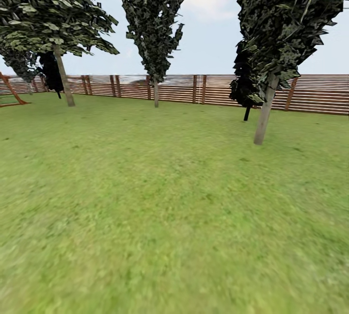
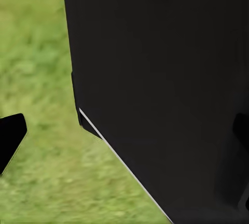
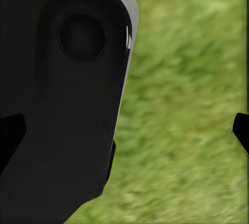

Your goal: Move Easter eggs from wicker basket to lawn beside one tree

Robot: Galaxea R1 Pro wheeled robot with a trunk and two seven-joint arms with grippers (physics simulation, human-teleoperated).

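A fenced garden is showing here: a wide green lawn (image 1: 160, 207) is stretching to a brown slatted wooden fence (image 1: 320, 93), with slim-trunked trees (image 1: 264, 115) standing on the grass under pale sky.

The lawn (image 1: 160, 197) is stretching forward to the fence (image 1: 213, 88) at the back. One tree (image 1: 265, 110) is standing on the right, nearer than the others. Another (image 1: 155, 92) is standing in the middle, just before the fence, and a third (image 1: 64, 81) on the left.
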